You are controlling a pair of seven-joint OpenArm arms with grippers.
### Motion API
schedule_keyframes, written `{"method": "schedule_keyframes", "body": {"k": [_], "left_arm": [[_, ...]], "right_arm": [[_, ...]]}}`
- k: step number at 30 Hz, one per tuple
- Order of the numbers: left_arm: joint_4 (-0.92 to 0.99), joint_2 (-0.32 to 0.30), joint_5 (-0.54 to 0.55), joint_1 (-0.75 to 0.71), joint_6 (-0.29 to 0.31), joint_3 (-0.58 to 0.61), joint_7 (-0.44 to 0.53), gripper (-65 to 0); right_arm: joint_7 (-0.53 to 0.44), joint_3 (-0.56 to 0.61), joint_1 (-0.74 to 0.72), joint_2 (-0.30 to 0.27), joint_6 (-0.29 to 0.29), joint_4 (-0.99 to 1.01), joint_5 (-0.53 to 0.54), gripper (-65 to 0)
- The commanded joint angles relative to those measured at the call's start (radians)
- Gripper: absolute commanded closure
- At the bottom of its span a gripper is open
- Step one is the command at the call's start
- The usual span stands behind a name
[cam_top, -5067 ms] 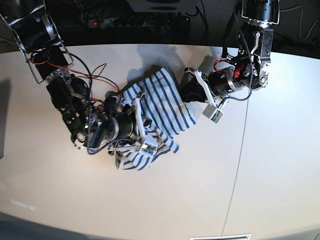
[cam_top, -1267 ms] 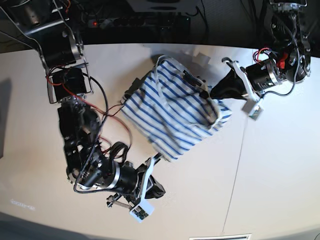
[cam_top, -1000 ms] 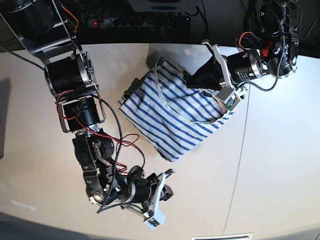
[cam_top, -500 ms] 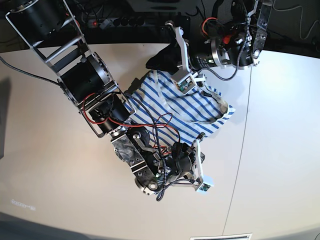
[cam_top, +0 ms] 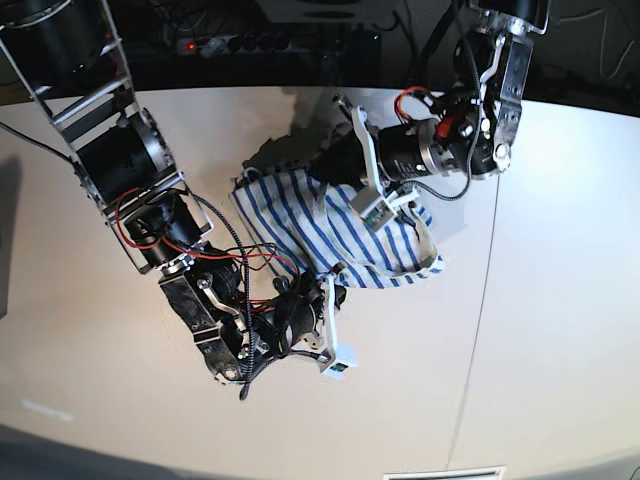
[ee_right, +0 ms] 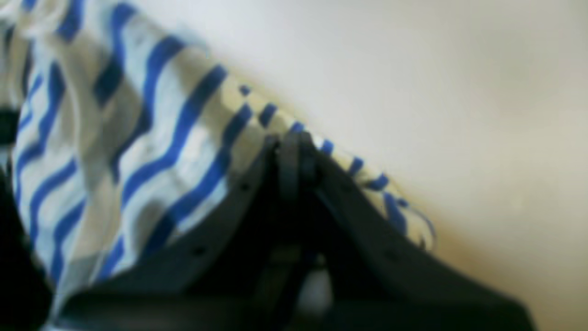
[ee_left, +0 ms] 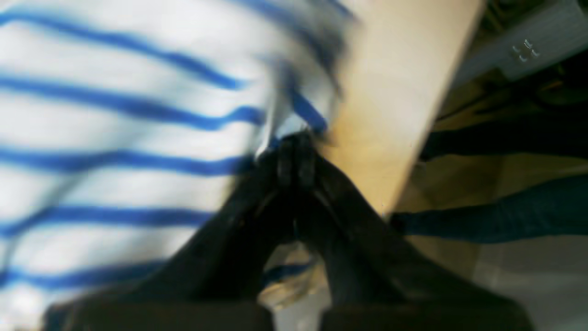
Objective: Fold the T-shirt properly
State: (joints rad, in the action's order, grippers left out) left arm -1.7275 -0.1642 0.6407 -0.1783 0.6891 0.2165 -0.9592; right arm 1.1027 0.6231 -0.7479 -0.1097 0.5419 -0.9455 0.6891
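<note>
The T-shirt (cam_top: 322, 225), white with blue stripes, is held up bunched in a loose fold over the middle of the table. My left gripper (cam_top: 322, 168) is at its far edge, shut on a pinch of striped fabric, as the blurred left wrist view (ee_left: 296, 145) shows. My right gripper (cam_top: 333, 282) is at the shirt's near edge, shut on the striped hem in the right wrist view (ee_right: 294, 145). The shirt fills the left of both wrist views (ee_left: 115, 138) (ee_right: 138, 138). Its label and sleeve hem are hidden.
The pale table (cam_top: 540, 300) spreads around the shirt, with a seam running down its right part. A power strip (cam_top: 270, 42) and cables lie beyond the far edge. The table's edge (ee_left: 404, 92) shows close to the left gripper.
My left gripper has risen and moved toward the near side of the table, drawing fabric over the shirt. My right gripper has moved left and down along the near edge. The shirt is more bunched.
</note>
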Motion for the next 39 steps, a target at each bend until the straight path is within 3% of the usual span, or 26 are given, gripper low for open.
{"method": "schedule_keyframes", "body": {"k": [1,8,15,24,30,34,37,39], "left_arm": [[0.000,-0.019,0.012,0.024,0.009,-0.021,0.021,0.0],[0.080,-0.152,0.012,0.127,0.009,-0.076,0.037,0.0],[0.108,-0.238,0.012,0.219,0.009,-0.076,0.058,0.0],[0.108,-0.251,0.013,0.245,0.009,-0.076,0.066,0.0],[0.108,-0.252,0.014,0.251,0.009,-0.086,0.057,0.0],[0.101,-0.252,0.093,0.250,0.009,-0.194,-0.022,0.0],[0.054,-0.253,0.228,0.236,0.009,-0.342,-0.147,0.0],[-0.009,-0.263,0.262,0.185,0.009,-0.442,-0.159,0.0]], "right_arm": [[0.002,-0.006,-0.035,-0.014,0.024,-0.026,0.042,0.0],[0.081,-0.007,0.031,-0.158,0.034,-0.207,0.206,0.0],[0.088,-0.011,0.200,-0.286,0.034,-0.430,0.207,0.0],[0.082,-0.135,0.421,-0.303,0.034,-0.569,0.208,0.0],[0.076,-0.256,0.443,-0.307,0.034,-0.594,0.190,0.0],[0.079,-0.332,0.444,-0.341,0.034,-0.601,0.191,0.0],[0.083,-0.385,0.466,-0.400,0.034,-0.617,0.191,0.0],[0.084,-0.435,0.521,-0.439,0.034,-0.647,0.196,0.0]]}}
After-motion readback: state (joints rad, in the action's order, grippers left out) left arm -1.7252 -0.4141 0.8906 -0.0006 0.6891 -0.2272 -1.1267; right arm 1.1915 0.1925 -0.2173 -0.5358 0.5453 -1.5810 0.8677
